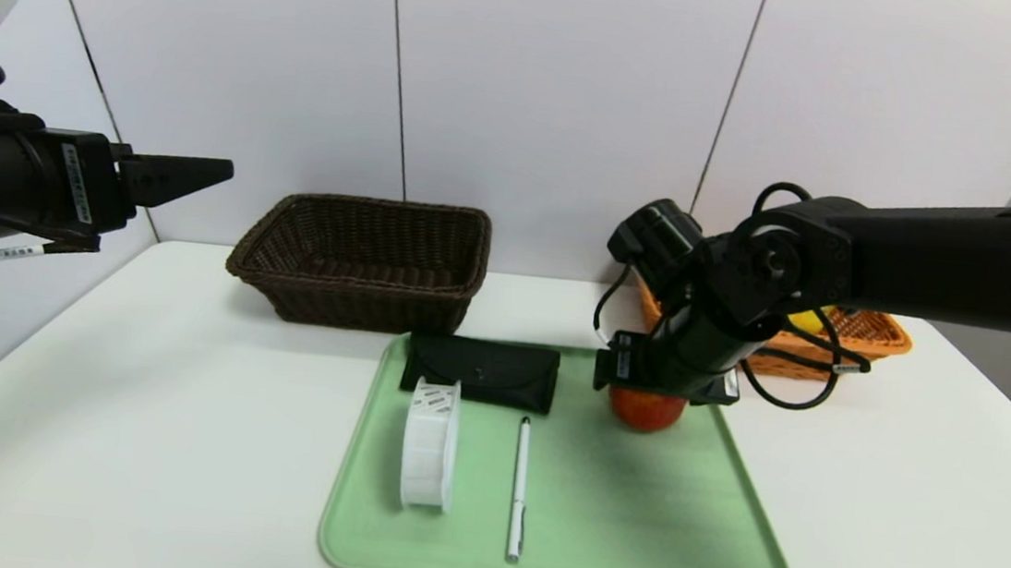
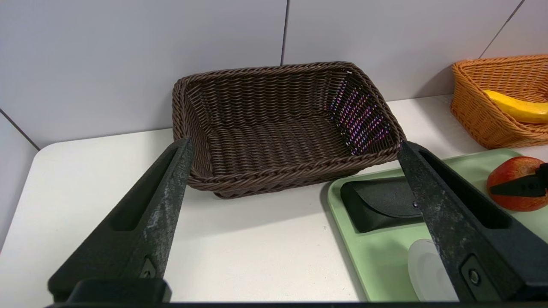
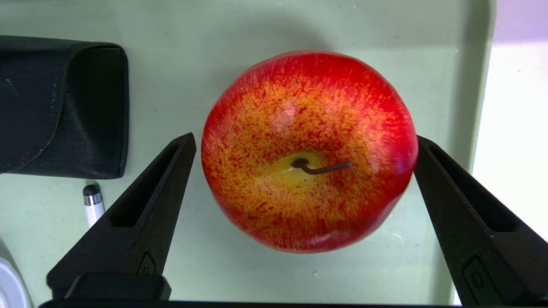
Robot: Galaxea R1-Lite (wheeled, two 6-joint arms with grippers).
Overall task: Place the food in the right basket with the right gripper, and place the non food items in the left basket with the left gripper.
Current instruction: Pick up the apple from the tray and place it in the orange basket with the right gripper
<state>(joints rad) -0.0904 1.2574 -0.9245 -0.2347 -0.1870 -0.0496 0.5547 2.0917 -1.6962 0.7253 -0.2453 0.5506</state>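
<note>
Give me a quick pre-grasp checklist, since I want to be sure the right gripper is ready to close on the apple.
1. Right gripper open: ok.
2. Apple centred between its fingers: ok.
3. Fingers low enough around the apple: ok.
4. Pouch and pen clear of the fingers: ok.
5. Orange basket has room beside the banana: ok.
6. Left gripper parked away from the tray: ok.

Head view: high, facing tray [image 1: 723, 528] and wall. Right wrist view: close above apple [image 3: 309, 149]. Left wrist view: level; shares apple.
</note>
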